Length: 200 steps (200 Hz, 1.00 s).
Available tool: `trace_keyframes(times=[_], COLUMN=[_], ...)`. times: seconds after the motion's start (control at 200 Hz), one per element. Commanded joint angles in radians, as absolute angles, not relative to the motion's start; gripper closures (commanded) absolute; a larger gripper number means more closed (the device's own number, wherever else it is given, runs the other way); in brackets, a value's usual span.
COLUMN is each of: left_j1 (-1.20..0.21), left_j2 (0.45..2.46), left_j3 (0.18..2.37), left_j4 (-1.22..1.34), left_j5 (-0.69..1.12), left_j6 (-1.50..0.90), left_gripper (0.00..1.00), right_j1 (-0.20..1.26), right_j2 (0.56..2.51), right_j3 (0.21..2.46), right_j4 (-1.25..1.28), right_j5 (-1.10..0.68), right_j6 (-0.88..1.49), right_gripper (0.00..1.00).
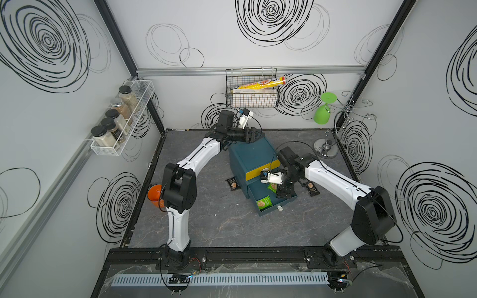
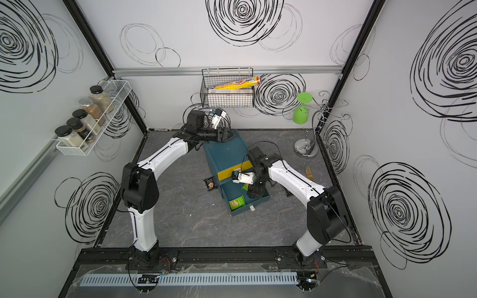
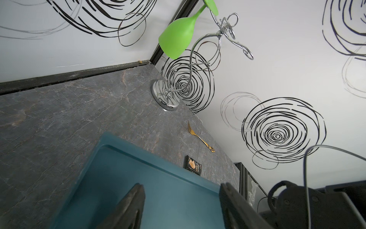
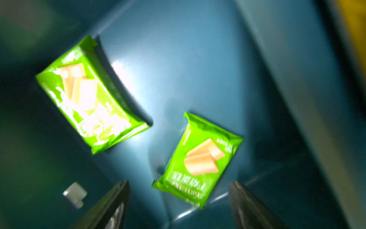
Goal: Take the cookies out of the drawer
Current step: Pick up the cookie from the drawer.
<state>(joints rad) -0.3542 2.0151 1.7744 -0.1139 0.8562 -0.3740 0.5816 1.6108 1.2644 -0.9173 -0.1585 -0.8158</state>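
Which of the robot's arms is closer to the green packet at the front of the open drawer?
The right. The right gripper hangs open over the drawer, beside the green packet; the left gripper, also open, sits far back over the cabinet top.

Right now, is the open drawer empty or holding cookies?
Not empty: the front green packet and the rear green packet lie on the drawer floor, apart; the right gripper hangs open over the rear one.

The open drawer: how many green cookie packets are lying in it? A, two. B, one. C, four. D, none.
A: the right wrist view shows one green packet and a second green packet lying apart on the drawer floor.
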Motion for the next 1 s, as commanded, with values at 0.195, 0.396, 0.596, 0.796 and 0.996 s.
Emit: trace_keyframes(times=[0.195, 0.396, 0.596, 0.796, 0.996], left_j1=[-0.333, -0.327, -0.319, -0.314, -0.313], left_j2=[2.044, 2.037, 2.033, 2.026, 2.028], left_j3=[1.75, 1.738, 1.73, 1.717, 1.719], left_j4=[-0.115, -0.089, -0.076, -0.062, -0.059], left_j5=[0.868, 0.879, 0.882, 0.882, 0.881], left_j6=[-0.374, -0.387, -0.394, -0.4, -0.403], left_gripper=[0.33, 0.33, 0.33, 0.33, 0.33], right_j1=[0.588, 0.589, 0.595, 0.6, 0.6], right_j2=[1.699, 1.738, 1.773, 1.773, 1.77], right_j3=[1.337, 1.354, 1.345, 1.302, 1.265], right_j4=[-0.933, -0.936, -0.913, -0.854, -0.805], right_j5=[-0.081, -0.043, -0.025, 0.023, 0.076], right_j6=[-0.785, -0.773, -0.762, -0.748, -0.728], right_gripper=[0.14, 0.14, 0.24, 0.43, 0.69])
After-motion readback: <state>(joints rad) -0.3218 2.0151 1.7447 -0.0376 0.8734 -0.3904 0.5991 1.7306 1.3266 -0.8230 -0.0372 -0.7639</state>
